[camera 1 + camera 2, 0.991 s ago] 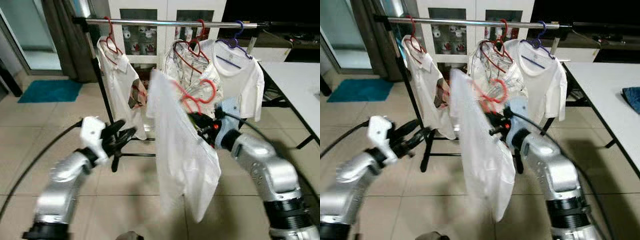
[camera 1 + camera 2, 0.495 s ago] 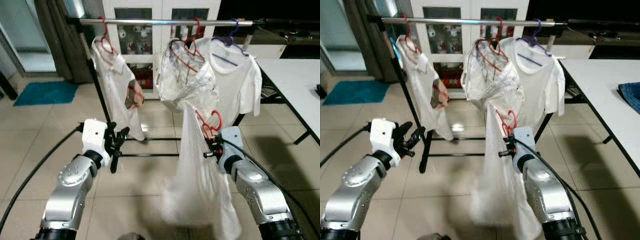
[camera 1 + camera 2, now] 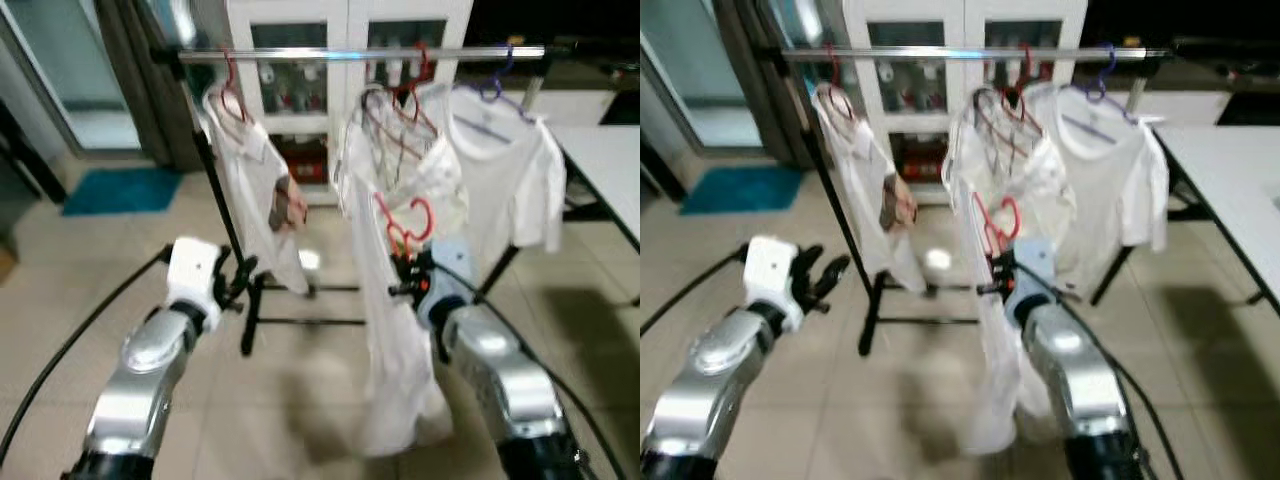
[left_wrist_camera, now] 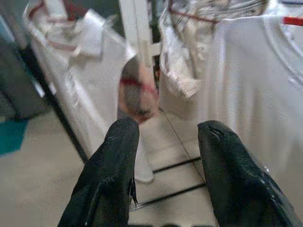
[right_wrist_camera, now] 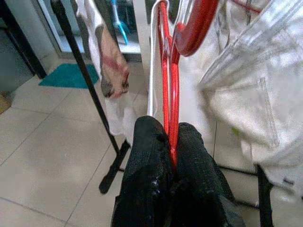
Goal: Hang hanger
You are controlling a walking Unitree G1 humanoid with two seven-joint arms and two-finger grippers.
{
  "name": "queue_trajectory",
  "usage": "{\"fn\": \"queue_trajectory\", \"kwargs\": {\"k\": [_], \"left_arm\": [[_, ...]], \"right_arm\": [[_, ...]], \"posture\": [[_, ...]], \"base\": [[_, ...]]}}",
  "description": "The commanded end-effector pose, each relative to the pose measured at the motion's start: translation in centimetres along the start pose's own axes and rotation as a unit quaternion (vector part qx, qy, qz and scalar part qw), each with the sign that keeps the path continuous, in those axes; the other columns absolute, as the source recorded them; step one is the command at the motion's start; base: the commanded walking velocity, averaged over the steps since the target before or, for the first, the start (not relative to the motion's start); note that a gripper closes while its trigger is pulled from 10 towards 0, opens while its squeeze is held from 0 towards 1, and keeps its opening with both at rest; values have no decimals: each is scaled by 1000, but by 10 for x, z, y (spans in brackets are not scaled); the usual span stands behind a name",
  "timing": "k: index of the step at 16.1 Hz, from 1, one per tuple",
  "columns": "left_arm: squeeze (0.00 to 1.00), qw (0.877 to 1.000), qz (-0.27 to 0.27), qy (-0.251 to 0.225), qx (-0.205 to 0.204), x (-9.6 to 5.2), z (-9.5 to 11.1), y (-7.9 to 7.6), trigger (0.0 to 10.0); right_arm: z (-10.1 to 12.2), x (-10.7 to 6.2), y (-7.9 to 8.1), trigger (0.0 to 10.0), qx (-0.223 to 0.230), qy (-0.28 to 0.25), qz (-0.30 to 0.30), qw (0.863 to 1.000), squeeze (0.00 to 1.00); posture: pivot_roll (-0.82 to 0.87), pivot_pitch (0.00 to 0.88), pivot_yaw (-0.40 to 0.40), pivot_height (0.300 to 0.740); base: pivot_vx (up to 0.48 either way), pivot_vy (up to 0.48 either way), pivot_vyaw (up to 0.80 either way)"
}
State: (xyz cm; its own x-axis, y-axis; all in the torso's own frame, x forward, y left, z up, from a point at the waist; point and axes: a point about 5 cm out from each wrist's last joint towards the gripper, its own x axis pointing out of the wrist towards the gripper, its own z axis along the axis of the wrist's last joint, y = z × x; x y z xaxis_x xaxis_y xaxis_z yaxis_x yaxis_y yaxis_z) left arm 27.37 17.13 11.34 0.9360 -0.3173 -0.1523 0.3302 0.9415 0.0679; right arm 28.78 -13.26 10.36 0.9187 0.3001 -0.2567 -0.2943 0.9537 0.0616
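A red hanger (image 3: pixel 402 222) carries a long white shirt (image 3: pixel 392 350) that droops toward the floor. My right gripper (image 3: pixel 405 275) is shut on the hanger's lower wire (image 5: pixel 169 101), below the silver rail (image 3: pixel 360 54) of the clothes rack. On that rail hang a white shirt on a red hanger (image 3: pixel 255 180), a crumpled white garment on red hangers (image 3: pixel 405 150) and a white T-shirt on a blue hanger (image 3: pixel 505 165). My left gripper (image 3: pixel 240 277) is open and holds nothing, out to the left near the rack's black post (image 3: pixel 222 210).
A white table (image 3: pixel 610 150) stands at the right. Behind the rack is a white cabinet with glass doors (image 3: pixel 340 40). A blue mat (image 3: pixel 120 190) lies on the tiled floor at the left, by dark curtains (image 3: pixel 150 80). A black cable (image 3: pixel 60 350) loops along my left arm.
The camera has shifted and the picture is blurred. My right gripper has lowered the hanger and shirt a little and brought them closer to the rack. The left gripper stays open.
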Motion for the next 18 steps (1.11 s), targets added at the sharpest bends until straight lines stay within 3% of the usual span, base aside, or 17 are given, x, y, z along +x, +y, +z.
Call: {"fn": "queue_trajectory", "kwargs": {"k": [1, 8, 14, 18], "left_arm": [[0, 1000, -15, 1, 7, 1, 3, -6, 10000], [0, 1000, -16, 9, 16, -8, -1, -6, 10000], [0, 998, -32, 26, 42, -13, -2, -5, 10000], [0, 999, -28, 4, 36, -7, 11, -1, 10000]], "right_arm": [[14, -1, 1, 10000, -20, -23, 17, 999, 0], [28, -5, 6, 10000, -37, -34, 88, 995, 0], [50, -4, 11, 10000, -64, -40, 100, 992, 0], [45, 0, 11, 10000, -61, -31, 66, 996, 0]], "posture": [[-44, 0, 86, 740], [-37, 8, 67, 740], [-35, 10, 73, 740], [-42, 0, 75, 740]], "base": [[368, 0, 0], [367, 0, 0], [364, 0, 0], [363, 0, 0]]}}
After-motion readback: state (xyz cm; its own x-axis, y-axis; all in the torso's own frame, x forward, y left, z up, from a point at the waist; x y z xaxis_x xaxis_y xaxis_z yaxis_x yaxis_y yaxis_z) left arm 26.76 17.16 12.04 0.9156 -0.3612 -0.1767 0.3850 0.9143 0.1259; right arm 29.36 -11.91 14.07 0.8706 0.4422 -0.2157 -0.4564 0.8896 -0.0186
